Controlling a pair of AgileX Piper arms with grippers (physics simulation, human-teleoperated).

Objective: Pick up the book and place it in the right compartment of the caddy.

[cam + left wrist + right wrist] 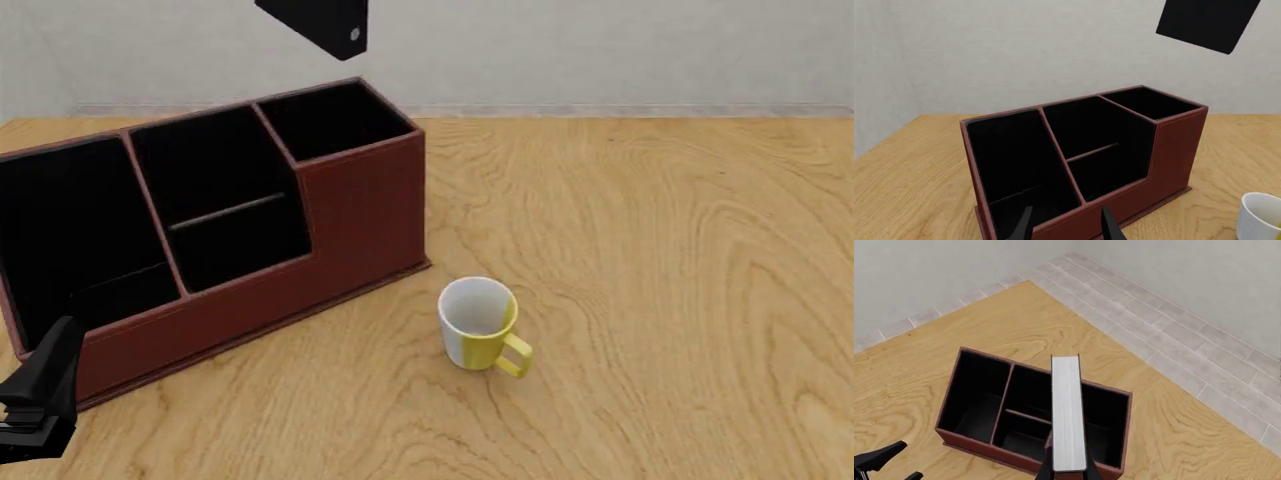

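Observation:
The book hangs in the air above the caddy, white page edges toward the right wrist camera. My right gripper is shut on its near end. From the front, the book shows as a black slab at the top edge, above the caddy's right compartment; the right gripper itself is out of that view. The left wrist view shows the book high over the right compartment. My left gripper stands open and empty before the caddy's wide end, and shows again as the left gripper.
A white and yellow mug stands upright on the wooden table, just right of the caddy's front corner; the mug also shows in the left wrist view. A pale wall runs behind the table.

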